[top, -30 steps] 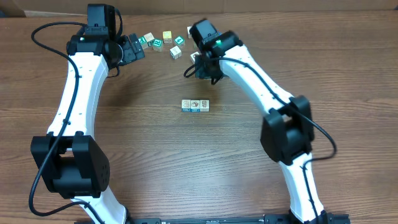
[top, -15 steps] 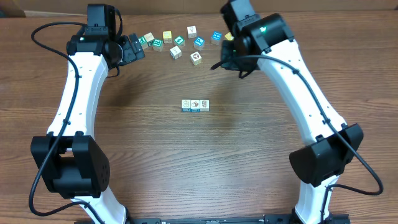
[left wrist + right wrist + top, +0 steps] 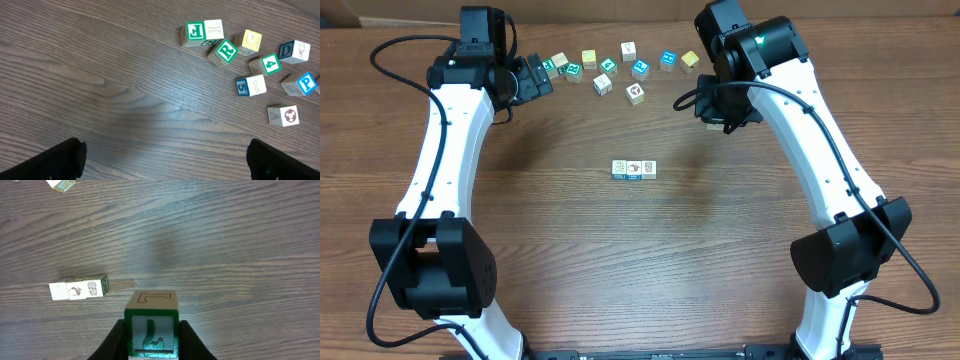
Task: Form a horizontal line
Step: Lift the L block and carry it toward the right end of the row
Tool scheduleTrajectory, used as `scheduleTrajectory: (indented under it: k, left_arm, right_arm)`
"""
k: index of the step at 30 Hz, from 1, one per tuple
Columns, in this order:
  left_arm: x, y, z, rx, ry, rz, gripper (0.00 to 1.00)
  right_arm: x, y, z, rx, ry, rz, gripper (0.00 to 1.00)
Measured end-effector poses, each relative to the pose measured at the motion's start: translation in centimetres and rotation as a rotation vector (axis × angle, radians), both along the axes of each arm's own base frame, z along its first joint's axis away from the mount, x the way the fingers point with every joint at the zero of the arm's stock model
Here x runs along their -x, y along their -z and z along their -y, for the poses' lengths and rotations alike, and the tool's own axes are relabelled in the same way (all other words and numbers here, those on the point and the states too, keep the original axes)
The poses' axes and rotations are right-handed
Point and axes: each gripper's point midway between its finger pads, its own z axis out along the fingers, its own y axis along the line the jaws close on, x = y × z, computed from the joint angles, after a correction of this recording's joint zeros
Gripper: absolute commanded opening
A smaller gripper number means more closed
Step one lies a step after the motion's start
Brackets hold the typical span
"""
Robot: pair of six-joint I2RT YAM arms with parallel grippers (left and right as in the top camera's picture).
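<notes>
A row of three white-faced picture cubes (image 3: 634,169) lies in the middle of the table and also shows in the right wrist view (image 3: 79,289). My right gripper (image 3: 151,336) is shut on a green cube with a white face and a green L (image 3: 151,325), held above the table to the right of the row. In the overhead view the right gripper (image 3: 718,106) hovers up and right of the row, and the L cube is hidden under it. My left gripper (image 3: 172,165) is open and empty, near the loose cubes at the back left (image 3: 536,78).
Several loose cubes (image 3: 620,68) lie scattered along the far edge, among them yellow ones (image 3: 690,60). The left wrist view shows them at the upper right (image 3: 250,60). A cube with a picture (image 3: 635,93) sits nearest the row.
My right arm has swung from over the loose cubes to the right and a little toward me, with the L cube in its jaws. The left arm has not moved.
</notes>
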Motion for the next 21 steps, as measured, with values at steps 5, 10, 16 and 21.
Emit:
scheduleTrajectory:
  k: [5,10,16,21]
  left_arm:
    - [0.0,0.0,0.0,0.0,0.0,0.0,1.0]
    - [0.0,0.0,0.0,0.0,0.0,0.0,1.0]
    - [0.0,0.0,0.0,0.0,0.0,0.0,1.0]
    - [0.0,0.0,0.0,0.0,0.0,0.0,1.0]
  right_arm:
    - [0.5,1.5,0.2,0.015,0.0,-0.036,0.17]
    - [0.8,4.5,0.3,0.029,0.0,-0.079,0.18]
    - [1.2,8.5,-0.3,0.003,-0.007,-0.116,0.18]
    - [1.5,11.1,-1.2,-0.049,-0.015,-0.129,0.18]
